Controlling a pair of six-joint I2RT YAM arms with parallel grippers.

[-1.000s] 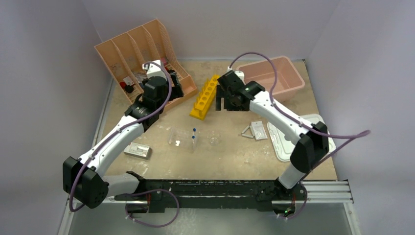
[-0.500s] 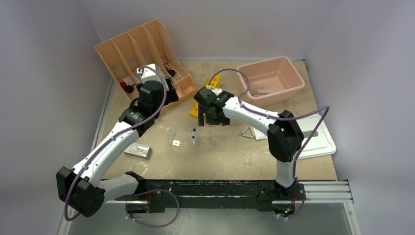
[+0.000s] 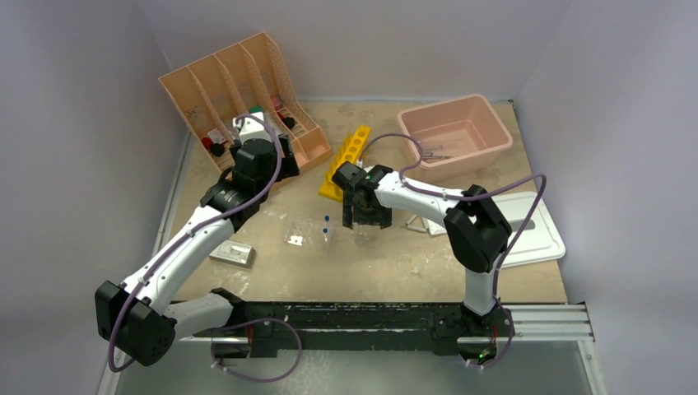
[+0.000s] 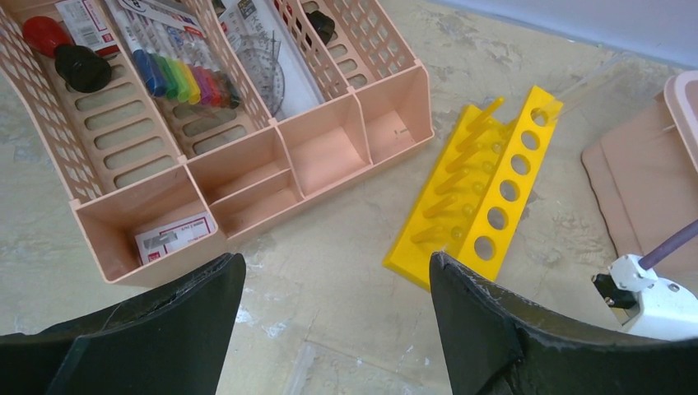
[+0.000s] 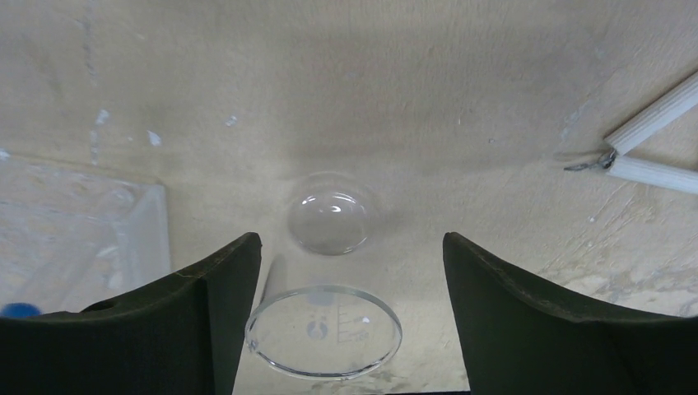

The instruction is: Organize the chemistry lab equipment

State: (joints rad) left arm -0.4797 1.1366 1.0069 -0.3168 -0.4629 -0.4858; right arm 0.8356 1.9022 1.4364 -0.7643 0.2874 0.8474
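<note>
1. Surface: tan table [image 3: 370,271], scuffed, with pale patches. Plain grey-lilac walls [image 3: 370,41] close it on three sides.
2. Fixtures: peach organizer [image 3: 206,90] at far left, partly filled. Pink tub [image 3: 498,123] at far right. White lid [image 3: 539,234] by the right edge.
3. Yellow rack [image 3: 344,164] lies mid-table between the arms. In the top view its long axis runs from near-left to far-right, and its row of holes follows that axis.
4. Left gripper [image 4: 335,271]: jaws spread wide, nothing between them. It hovers over the organizer's front edge.
5. Right gripper [image 5: 350,247]: jaws spread wide, nothing gripped. It is low over the table centre, just off the rack's near end.
6. Between its fingers, on the table, sits the base of a clear beaker. Nearer the camera is its clear round rim [image 5: 323,331] with printed scale marks, its opening facing up. Its body is in view.
7. Triangle [image 5: 654,113] lies to the gripper's right. Two white-sleeved sides meet at a twisted wire corner that points toward the gripper.
8. Clear pack [image 3: 306,232] with blue tips [image 3: 327,220] lies just left of the right gripper. The axis of its contents is too small to read.
9. Blister sheet [image 3: 230,253] lies near-left, well apart from the rest, with its long axis roughly left-right.
</note>
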